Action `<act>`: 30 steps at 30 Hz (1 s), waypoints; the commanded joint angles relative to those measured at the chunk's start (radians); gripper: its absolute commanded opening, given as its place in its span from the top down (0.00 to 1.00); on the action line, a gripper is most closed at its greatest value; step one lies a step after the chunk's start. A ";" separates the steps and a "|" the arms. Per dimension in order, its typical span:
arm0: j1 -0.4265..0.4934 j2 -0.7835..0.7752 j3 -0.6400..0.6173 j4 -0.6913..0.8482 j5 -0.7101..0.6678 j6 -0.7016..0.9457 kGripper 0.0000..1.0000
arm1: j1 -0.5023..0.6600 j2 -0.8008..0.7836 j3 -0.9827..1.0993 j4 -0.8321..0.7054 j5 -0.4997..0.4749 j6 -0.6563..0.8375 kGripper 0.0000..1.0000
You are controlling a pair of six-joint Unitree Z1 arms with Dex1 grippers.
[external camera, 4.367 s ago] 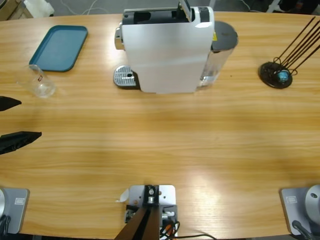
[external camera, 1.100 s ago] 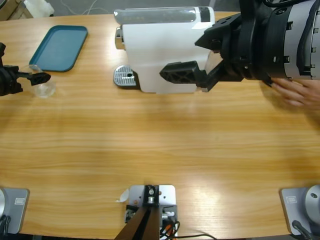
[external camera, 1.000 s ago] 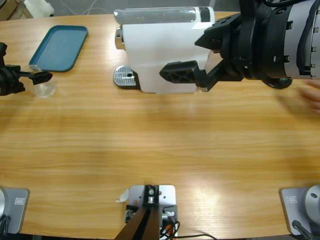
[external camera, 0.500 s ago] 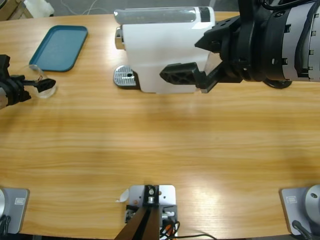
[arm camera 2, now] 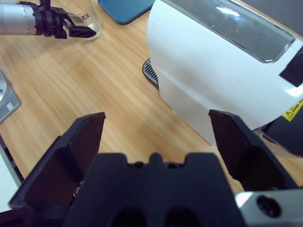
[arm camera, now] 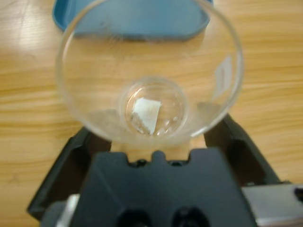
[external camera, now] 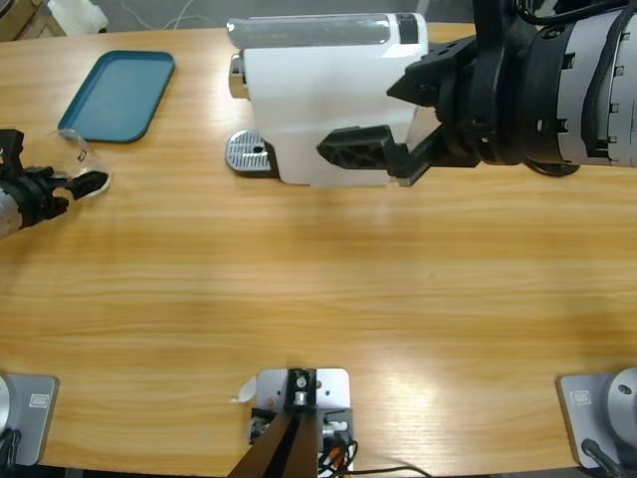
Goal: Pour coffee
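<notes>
Left wrist view: my left gripper (arm camera: 151, 142) is clamped on the small clear drinking glass (arm camera: 149, 71), jaws either side of its lower wall, w/ the flat teal plastic tray (arm camera: 137, 19) beyond it. No coffee visible in it; glass at table's left edge, well apart from the white boxy coffee machine (external camera: 328, 100). Glass judged light, stiff, slippery, fragile: hold low, gentle squeeze. Right gripper (arm camera 2: 158, 137) spread wide, empty.
</notes>
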 commanded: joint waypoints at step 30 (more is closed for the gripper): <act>0.029 -0.077 -0.035 -0.060 -0.076 -0.019 0.01 | 0.011 0.018 0.058 -0.022 -0.008 0.017 0.00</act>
